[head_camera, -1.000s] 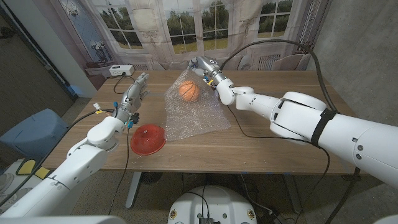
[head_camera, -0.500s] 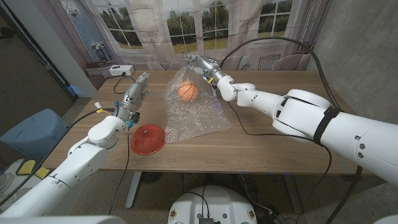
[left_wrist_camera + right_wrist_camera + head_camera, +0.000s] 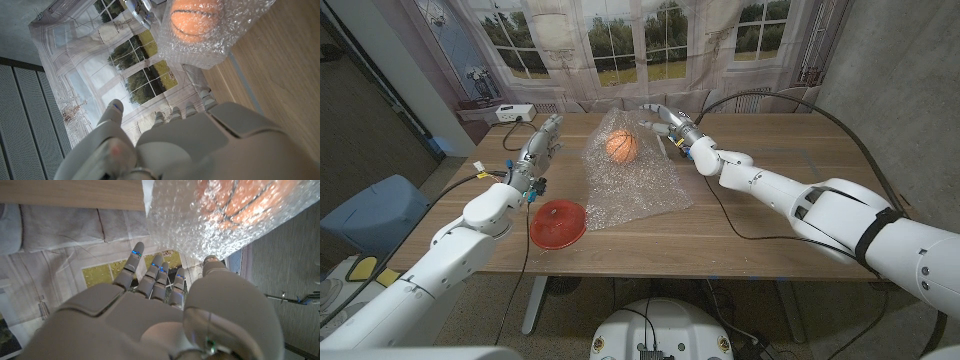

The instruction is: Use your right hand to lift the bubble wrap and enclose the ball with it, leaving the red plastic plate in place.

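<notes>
An orange ball (image 3: 622, 146) sits at the middle back of the table, under a sheet of bubble wrap (image 3: 634, 185) that drapes over it and spreads toward the front edge. My right hand (image 3: 670, 124) hovers just right of the wrapped ball with its fingers spread and nothing in them. The right wrist view has that hand (image 3: 150, 315) in front of the wrap (image 3: 185, 225) and ball (image 3: 240, 205). A red plastic plate (image 3: 558, 222) lies left of the wrap's front corner. My left hand (image 3: 535, 150) stands left of the wrap, fingers straight, holding nothing. The left wrist view shows this hand (image 3: 200, 145) and the wrapped ball (image 3: 195, 17).
A white box (image 3: 515, 113) sits at the table's back left corner. A thin black cable (image 3: 725, 215) crosses the wooden table (image 3: 780, 230) right of the wrap. A blue chair (image 3: 365, 210) stands off the table's left side.
My right hand has let go of the bubble wrap and drawn back to the right with its fingers spread. The wrap stays draped over the ball. The left hand has not moved.
</notes>
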Available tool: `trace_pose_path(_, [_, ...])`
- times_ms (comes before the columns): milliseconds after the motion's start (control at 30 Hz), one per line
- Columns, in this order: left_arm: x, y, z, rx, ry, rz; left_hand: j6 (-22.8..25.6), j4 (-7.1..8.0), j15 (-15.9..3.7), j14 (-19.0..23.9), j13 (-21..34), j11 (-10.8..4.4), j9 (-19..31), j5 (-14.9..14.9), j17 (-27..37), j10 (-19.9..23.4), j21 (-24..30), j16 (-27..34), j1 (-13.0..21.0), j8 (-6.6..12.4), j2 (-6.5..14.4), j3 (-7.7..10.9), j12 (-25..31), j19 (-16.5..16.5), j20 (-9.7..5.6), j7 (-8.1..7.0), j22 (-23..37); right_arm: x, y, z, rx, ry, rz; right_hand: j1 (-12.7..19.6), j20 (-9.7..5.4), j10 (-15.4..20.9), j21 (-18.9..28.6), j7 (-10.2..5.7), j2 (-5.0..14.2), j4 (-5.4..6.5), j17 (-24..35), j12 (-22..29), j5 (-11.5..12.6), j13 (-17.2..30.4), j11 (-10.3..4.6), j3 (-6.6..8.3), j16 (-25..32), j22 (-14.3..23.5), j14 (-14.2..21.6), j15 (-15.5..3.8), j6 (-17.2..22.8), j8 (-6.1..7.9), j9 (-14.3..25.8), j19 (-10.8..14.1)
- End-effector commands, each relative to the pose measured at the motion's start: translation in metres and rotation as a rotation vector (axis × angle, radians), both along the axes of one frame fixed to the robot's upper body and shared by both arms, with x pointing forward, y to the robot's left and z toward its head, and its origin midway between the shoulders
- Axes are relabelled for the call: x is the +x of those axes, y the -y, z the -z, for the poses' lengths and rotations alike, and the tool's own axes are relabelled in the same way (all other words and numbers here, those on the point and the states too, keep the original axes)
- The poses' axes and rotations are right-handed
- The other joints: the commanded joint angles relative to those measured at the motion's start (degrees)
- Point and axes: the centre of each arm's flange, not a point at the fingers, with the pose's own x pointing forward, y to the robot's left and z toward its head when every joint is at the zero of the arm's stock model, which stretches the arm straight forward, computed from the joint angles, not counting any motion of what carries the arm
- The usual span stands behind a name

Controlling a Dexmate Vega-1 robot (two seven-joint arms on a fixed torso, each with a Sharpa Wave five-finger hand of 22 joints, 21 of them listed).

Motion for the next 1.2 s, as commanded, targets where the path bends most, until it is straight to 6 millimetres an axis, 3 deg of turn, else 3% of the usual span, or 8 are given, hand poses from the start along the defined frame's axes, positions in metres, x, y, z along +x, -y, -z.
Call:
trace_pose_path(33, [0.004,0.003,-0.004,0.006,-0.006,-0.004,-2.6,0.22,0.01,-3.56,0.17,0.22,0.12,0.26,0.27,-4.9,-0.1,0.3,-0.48,0.03,-0.09,0.04,-0.01,-0.06,0.04,0.2,0.2,-0.104,-0.055,-0.03,-0.098,0.081,-0.245,-1.79,1.76,-3.42,-1.28,-1.58,-0.79,-0.14,-0.77,-1.74,0.78,0.28,-0.36,-1.03,-0.34,0.03,-3.74,0.79,-5.27,-0.64,0.06,-1.26])
trace_pose_path(100, [0.004,0.003,-0.003,0.002,-0.01,-0.002,-2.63,0.23,0.06,-3.55,0.17,0.26,0.12,0.26,0.27,-4.92,-0.1,0.31,-0.51,0.02,-0.09,0.03,-0.01,-0.06,0.1,0.19,0.2,-0.108,-0.058,-0.032,-0.115,0.081,-0.25,-1.91,2.02,-4.69,-2.11,-1.03,-1.09,-0.47,-1.4,-2.27,1.04,0.28,-0.28,-1.24,-0.74,-0.01,-6.27,1.43,-7.88,-0.71,0.04,-2.26])
trace_pose_path(200, [0.004,0.002,-0.001,0.0,-0.012,-0.005,-2.6,0.24,0.08,-3.55,0.17,0.38,0.12,0.26,0.27,-4.91,-0.11,0.31,-0.54,0.04,-0.1,0.02,0.0,-0.07,0.1,0.2,0.21,-0.112,-0.062,-0.035,-0.122,0.08,-0.271,-2.13,2.53,-6.73,-3.26,-1.63,-1.36,-0.8,-2.29,-2.91,1.27,0.24,-0.4,-1.5,-0.95,-0.08,-8.92,1.76,-10.25,-0.56,-0.01,-3.7])
trace_pose_path(400, [-0.003,-0.002,0.005,-0.01,-0.015,-0.038,-2.6,0.28,0.27,-3.61,0.16,0.35,0.11,0.27,0.27,-4.78,-0.22,0.3,-0.65,0.05,-0.13,-0.02,0.06,-0.33,0.04,0.15,0.21,-0.124,-0.074,-0.039,-0.15,0.115,-0.296,-4.28,2.92,-7.22,-4.58,-2.6,-1.03,0.07,-2.97,-2.79,1.19,0.18,-0.96,-2.2,-0.42,-0.13,-10.2,2.91,-9.7,0.35,-0.04,-5.23])
trace_pose_path(533, [-0.008,-0.007,0.009,-0.016,-0.028,-0.084,-2.71,0.43,0.86,-4.08,0.16,0.37,0.1,0.26,0.3,-4.87,-1.18,0.21,-1.06,0.04,-0.36,-0.24,0.06,-2.67,0.17,0.09,0.23,-0.125,-0.089,-0.039,-0.193,0.134,-0.289,-4.95,3.0,-7.52,-5.21,-3.14,-1.25,0.18,-3.39,-2.78,1.16,0.15,-1.65,-2.55,-0.37,-0.13,-10.9,2.86,-9.25,0.64,-0.05,-5.93])
trace_pose_path(800, [-0.017,-0.012,0.018,-0.038,-0.03,-0.092,-2.25,0.57,1.42,-3.89,0.16,0.33,0.1,0.26,0.32,-4.33,-1.46,0.36,-1.45,0.22,-0.57,-0.45,0.29,-3.43,0.42,0.01,0.27,-0.114,-0.117,-0.04,-0.289,0.103,-0.236,-5.19,2.99,-8.32,-6.13,-3.57,-1.55,-0.1,-4.18,-2.89,1.33,0.12,-1.84,-2.82,-0.47,-0.12,-12.28,2.87,-8.73,0.86,-0.06,-6.85])
trace_pose_path(900, [-0.02,-0.013,0.02,-0.038,-0.025,-0.091,-2.21,0.62,1.48,-3.87,0.16,0.5,0.1,0.28,0.33,-4.32,-1.37,0.38,-1.54,0.23,-0.57,-0.48,0.29,-3.21,0.42,0.07,0.28,-0.105,-0.129,-0.037,-0.348,0.065,-0.192,-5.63,2.95,-10.24,-7.2,-3.62,-1.52,-0.21,-4.94,-3.28,1.6,0.08,-2.5,-3.05,-0.54,-0.14,-14.09,3.01,-10.69,0.21,-0.04,-7.92])
trace_pose_path(1200, [-0.027,-0.017,0.025,-0.036,-0.001,-0.08,-2.32,0.72,1.5,-3.88,0.15,0.44,0.1,0.32,0.33,-4.48,-1.22,0.39,-1.7,0.17,-0.49,-0.49,0.23,-2.88,0.45,0.22,0.31,-0.076,-0.149,-0.031,-0.473,0.01,-0.017,-7.51,2.99,-15.63,-10.18,-3.89,-2.31,-0.22,-6.85,-3.62,2.13,-0.04,-1.38,-4.41,-0.5,-0.15,-19.47,4.71,-15.49,-0.25,0.02,-10.76])
